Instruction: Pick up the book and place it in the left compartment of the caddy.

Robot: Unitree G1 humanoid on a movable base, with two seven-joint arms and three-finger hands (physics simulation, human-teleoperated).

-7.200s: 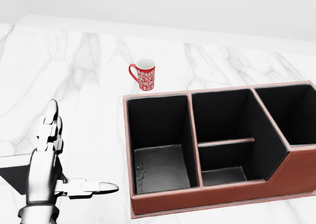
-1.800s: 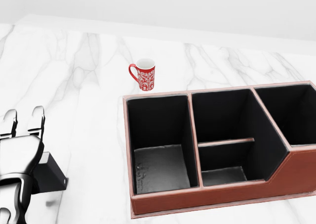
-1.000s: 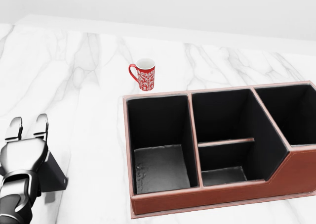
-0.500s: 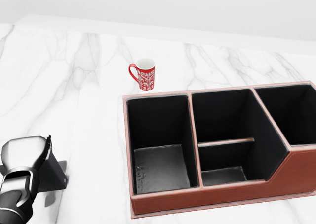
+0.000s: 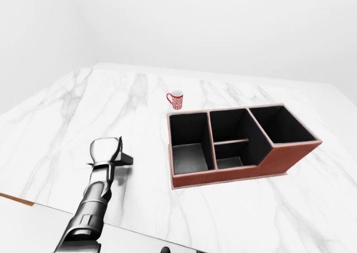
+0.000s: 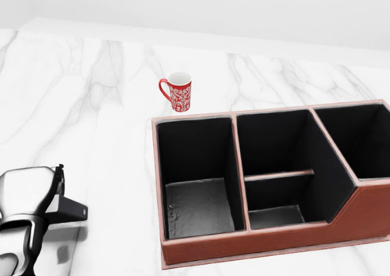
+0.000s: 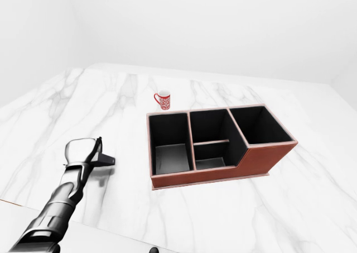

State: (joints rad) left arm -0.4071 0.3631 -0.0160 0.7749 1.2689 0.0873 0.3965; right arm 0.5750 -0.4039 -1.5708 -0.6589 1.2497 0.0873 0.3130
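Observation:
My left hand [image 6: 49, 194] is shut on the dark book [image 6: 70, 209] at the lower left of the head view. It holds the book a little above the marble counter, and a shadow lies under it. The back of the hand hides the fingers. The red-brown caddy [image 6: 256, 242] with black insides stands to the right. Its left compartment [image 6: 198, 206] holds nothing. The hand and book are well to the left of the caddy, also in the left-eye view [image 5: 124, 160]. My right hand just shows at the bottom edge of the eye views.
A red patterned mug [image 6: 178, 92] stands on the white marble counter [image 6: 103, 105] just above the caddy's left compartment. The counter's near edge [image 5: 33, 204] runs along the bottom left of the left-eye view.
My left hand's fingers curled round the book over the last second. The book has come up off the counter and turned flatter, with its shadow now below it.

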